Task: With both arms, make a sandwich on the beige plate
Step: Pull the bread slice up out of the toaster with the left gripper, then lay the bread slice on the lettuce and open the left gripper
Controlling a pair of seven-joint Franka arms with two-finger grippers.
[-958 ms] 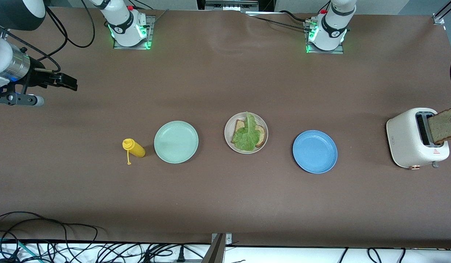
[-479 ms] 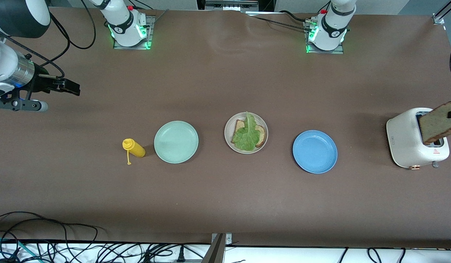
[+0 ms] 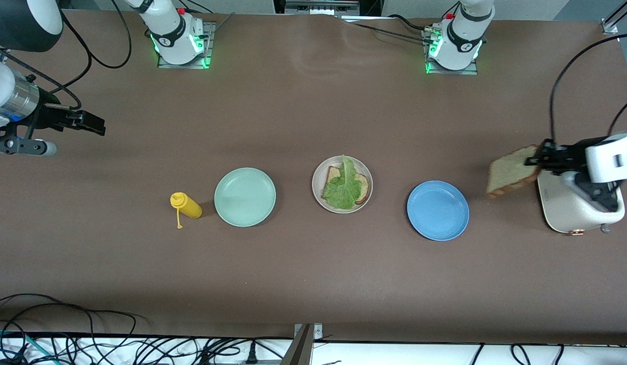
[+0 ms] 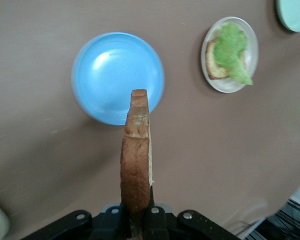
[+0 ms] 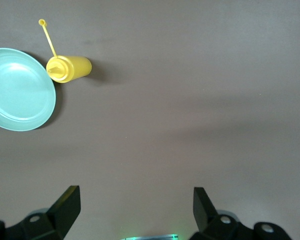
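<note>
Bread slice (image 3: 512, 170) in left gripper (image 3: 537, 158) overhangs toaster (image 3: 572, 208) edge

Glossy white arms (image 3: 465, 30), black cables, green-lit bases

Left tool (image 3: 534, 161) grips bread slice (image 3: 512, 171) (airborne, beside toaster (image 3: 572, 210)).

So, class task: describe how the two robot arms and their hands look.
Both arms are glossy white with black bands, and black cables trail from them. Green lights glow at both bases. The right hand and left hand are black, each with two fingers; the right wrist has a silver section.
</note>
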